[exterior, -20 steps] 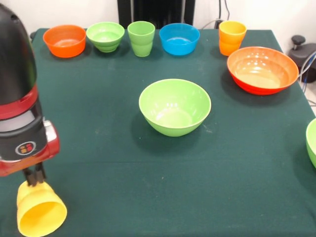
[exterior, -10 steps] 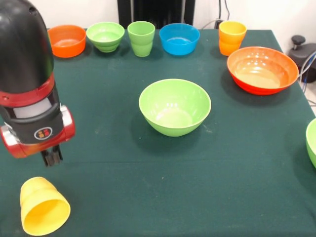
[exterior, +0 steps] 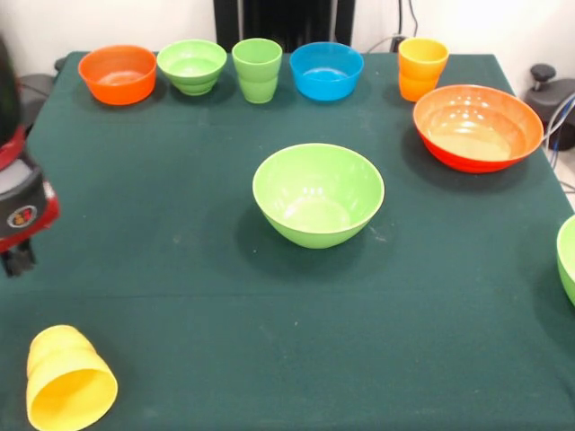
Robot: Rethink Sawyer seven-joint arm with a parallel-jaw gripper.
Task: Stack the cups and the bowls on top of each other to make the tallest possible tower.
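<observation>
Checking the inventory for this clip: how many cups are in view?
3. Green cup in the far row between two small bowls, orange cup at that row's right end, yellow cup on its side at near left. None seems hidden.

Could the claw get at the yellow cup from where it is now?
Probably yes: the yellow cup lies on its side alone on the cloth, nothing beside it, with the claw just above it at the picture's edge.

Cut off at the picture's edges

My arm (exterior: pixel 20 193) ran off the left edge, so my tool's (exterior: pixel 18 260) tips barely showed and I couldn't read them; a light green bowl (exterior: pixel 567 259) was clipped at right.
</observation>
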